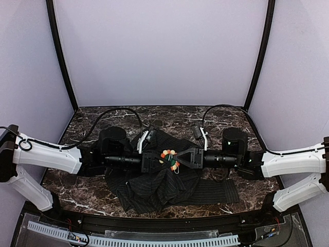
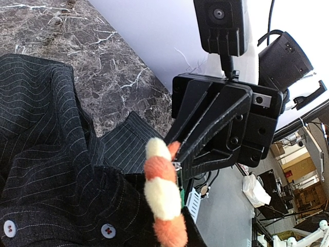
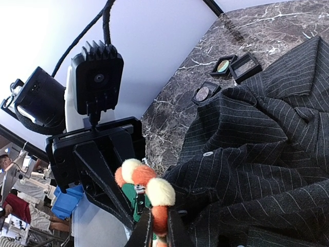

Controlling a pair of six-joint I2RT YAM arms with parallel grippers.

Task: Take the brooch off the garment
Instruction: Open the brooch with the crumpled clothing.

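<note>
Closest to the lens in both wrist views, the brooch shows as a ring of white and orange fluffy beads set against the dark pinstriped garment, with 2 pale buttons at lower left in the left view.

Overhead view, left to right:
- The left arm extends from the left edge.
- The left pincer is closed at the left side of the brooch. What its tips hold cannot be told.
- The brooch sits at frame centre, on the garment spread over the marble table.
- The right pincer is clamped on the brooch's right rim.
- The right arm extends from the right edge.

Right wrist view: the right pincer's 2 fingers flank an orange bead at bottom centre. At upper right, 2 small black boxes lie on the table, near the garment's edge.
</note>
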